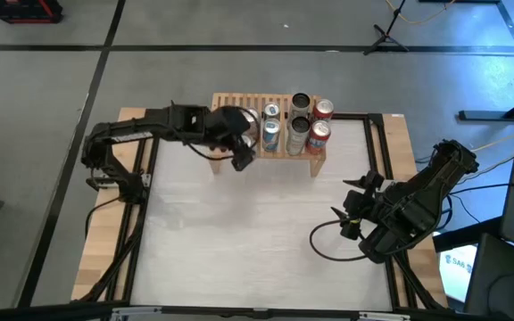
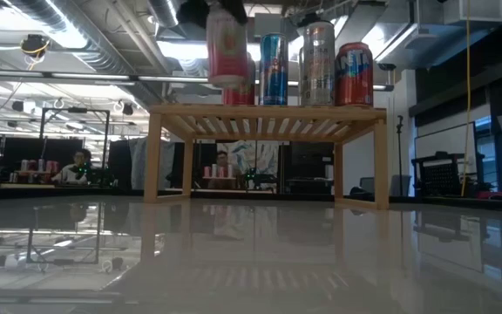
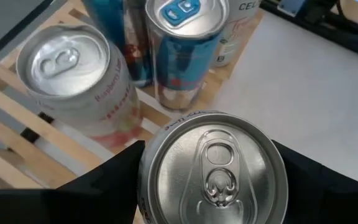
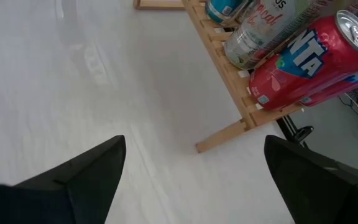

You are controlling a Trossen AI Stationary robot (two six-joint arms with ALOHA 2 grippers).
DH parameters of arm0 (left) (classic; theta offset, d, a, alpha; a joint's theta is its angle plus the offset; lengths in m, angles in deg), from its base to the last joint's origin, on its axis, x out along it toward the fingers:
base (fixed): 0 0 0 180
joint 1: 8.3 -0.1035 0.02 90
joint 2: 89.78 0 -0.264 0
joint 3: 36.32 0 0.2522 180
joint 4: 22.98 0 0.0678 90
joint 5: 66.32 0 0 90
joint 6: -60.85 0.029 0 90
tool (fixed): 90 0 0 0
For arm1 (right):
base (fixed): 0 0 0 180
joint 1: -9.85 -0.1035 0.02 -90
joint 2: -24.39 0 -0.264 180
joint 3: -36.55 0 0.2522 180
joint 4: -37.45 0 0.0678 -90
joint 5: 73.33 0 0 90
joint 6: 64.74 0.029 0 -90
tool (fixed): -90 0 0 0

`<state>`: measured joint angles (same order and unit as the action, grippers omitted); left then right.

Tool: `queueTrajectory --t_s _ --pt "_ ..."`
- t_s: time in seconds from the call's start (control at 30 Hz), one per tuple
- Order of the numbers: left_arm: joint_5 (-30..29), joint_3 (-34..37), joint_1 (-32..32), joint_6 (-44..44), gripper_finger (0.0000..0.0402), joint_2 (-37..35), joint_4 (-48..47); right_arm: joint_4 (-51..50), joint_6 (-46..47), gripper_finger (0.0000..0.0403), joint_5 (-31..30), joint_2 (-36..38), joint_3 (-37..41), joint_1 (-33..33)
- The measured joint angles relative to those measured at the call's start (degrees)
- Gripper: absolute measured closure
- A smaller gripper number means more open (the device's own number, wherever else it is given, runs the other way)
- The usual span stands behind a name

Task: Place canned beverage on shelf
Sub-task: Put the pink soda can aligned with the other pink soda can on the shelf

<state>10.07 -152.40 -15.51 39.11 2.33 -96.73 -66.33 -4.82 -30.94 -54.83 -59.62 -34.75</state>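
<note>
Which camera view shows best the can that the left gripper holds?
The left wrist view: the held can fills it, lid up, between the fingers. The low view shows its pink side above the shelf. The high view mostly hides it.

A lab or workshop — exposed ceiling ducts point(image 2: 50, 22), strip lights, seated people point(image 2: 78, 166) at benches.

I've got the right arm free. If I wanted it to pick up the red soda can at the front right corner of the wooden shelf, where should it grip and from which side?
Grip the red soda can around the middle of its round wall, coming from the open table side, where the open right gripper waits. It stands upright at the light-wood slatted shelf's front right corner, with a tall silver can close on its left, so squeeze front-to-back; probably.
</note>
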Motion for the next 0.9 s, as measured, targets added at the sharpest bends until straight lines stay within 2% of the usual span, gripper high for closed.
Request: queueTrajectory --t_s 0.27,0.53,0.9 --pt "5.77 -0.07 -6.41 7.52 0.0134 1.27 2.15 0.0 2.59 0.0031 0.2 0.0 0.0 0.0" --pt "9.81 0.15 -9.08 12.6 0.0134 3.3 2.15 -0.01 3.04 0.0031 0.66 0.0 0.0 0.0" --pt "11.05 0.15 -11.6 14.85 0.0127 4.28 3.34 0.0 3.06 0.0031 0.61 0.0 0.0 0.0"
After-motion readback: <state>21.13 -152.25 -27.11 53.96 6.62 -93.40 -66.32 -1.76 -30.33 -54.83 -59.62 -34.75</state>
